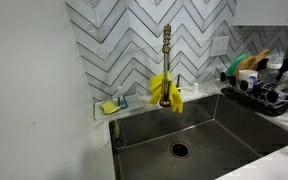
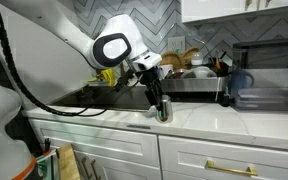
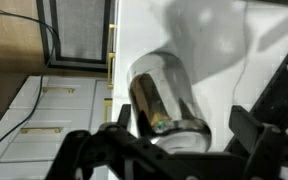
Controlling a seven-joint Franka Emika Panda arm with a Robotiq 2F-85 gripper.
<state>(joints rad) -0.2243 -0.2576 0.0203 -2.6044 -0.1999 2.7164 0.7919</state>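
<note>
We straddle a metal can [image 3: 169,100] on the surface [image 2: 212,118].
Our tool [image 2: 160,107] hangs released, fingers either side, because the can stands upright.

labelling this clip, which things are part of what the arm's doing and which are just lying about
In hand: gripper, jaws open either side of the metal cup on the white counter.
Lying about: yellow rubber gloves on the faucet, sponge, dish rack, sink.
</note>
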